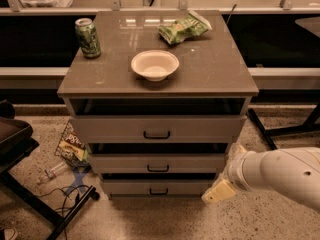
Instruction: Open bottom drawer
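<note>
The grey cabinet point(157, 84) has three drawers. The bottom drawer point(157, 186) is the lowest and narrowest front, with a small black bar handle point(158, 191). Its front sits about flush under the middle drawer point(157, 163). My white arm point(280, 176) reaches in from the right, low to the floor. The gripper point(218, 191) shows as a cream-coloured tip just right of the bottom drawer's right end, apart from the handle.
On the cabinet top stand a green can point(87, 37), a white bowl point(155, 64) and a green chip bag point(184, 28). A snack bag point(72, 146), a bottle point(50, 173) and cables point(65, 194) lie on the floor at the left. A black stand point(30, 184) is at the far left.
</note>
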`<action>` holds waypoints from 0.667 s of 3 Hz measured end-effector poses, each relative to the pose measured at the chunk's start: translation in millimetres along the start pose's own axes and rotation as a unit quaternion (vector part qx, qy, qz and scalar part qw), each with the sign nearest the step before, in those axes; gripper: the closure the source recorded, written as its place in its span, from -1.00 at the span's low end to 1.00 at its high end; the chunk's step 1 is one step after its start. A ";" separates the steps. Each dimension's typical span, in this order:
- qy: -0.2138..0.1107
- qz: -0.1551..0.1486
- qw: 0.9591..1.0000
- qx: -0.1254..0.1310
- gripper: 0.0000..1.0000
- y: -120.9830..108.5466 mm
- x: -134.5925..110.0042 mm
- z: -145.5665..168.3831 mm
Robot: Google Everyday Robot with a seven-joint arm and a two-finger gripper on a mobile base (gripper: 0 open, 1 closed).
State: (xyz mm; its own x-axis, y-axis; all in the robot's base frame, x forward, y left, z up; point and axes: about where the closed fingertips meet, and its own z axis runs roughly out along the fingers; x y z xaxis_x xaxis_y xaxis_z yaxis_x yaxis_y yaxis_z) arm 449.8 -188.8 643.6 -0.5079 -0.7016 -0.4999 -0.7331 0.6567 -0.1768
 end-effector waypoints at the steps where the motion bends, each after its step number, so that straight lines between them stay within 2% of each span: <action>1: 0.000 0.000 1.000 0.000 -1.00 0.0 0.0 0.0; 2: -0.004 0.002 1.000 -0.018 -1.00 -0.5 6.8 26.3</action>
State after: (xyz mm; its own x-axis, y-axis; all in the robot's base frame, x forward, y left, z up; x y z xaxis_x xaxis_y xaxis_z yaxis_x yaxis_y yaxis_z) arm 458.7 -186.6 618.0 -0.5068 -0.6973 -0.5069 -0.7474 0.6484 -0.1447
